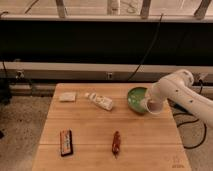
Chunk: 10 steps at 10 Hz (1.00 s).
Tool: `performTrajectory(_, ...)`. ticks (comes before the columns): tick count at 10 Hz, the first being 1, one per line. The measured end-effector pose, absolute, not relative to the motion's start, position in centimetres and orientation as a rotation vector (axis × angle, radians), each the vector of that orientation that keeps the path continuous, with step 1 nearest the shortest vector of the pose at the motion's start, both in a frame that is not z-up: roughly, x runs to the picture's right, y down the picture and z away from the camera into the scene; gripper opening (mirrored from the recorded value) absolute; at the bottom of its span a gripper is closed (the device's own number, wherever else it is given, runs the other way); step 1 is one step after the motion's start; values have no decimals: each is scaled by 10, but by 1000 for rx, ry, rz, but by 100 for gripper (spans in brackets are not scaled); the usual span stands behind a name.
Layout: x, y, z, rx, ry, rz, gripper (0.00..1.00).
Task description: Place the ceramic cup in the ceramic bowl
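The ceramic bowl point(135, 97), round and glossy green, sits on the wooden table point(95, 135) near its far right corner. The ceramic cup point(154, 107), small and white, is at the bowl's right rim, at the end of my white arm, which reaches in from the right. My gripper point(150, 103) is shut on the cup and holds it well above the table, just beside and slightly over the bowl's right edge. The fingers are mostly hidden behind the cup and wrist.
A white bottle point(101, 101) lies left of the bowl. A pale sponge-like block point(67, 97) is at the far left. A dark snack bar point(66, 142) and a reddish-brown stick point(116, 143) lie near the front. Cables hang off the right side.
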<state>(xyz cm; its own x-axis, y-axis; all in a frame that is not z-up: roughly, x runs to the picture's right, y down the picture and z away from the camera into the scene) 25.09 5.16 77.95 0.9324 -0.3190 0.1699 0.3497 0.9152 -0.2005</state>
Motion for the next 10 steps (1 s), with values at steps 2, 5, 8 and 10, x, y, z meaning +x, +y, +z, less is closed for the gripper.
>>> performTrajectory(2,252,51,781,-230,-135,-344,20)
performTrajectory(5,254,51,783,-231,-135,-344,20)
performTrajectory(8,256,50,786,-229,-137,-344,20)
performTrajectory(10,257,50,787,-228,-137,-344,20)
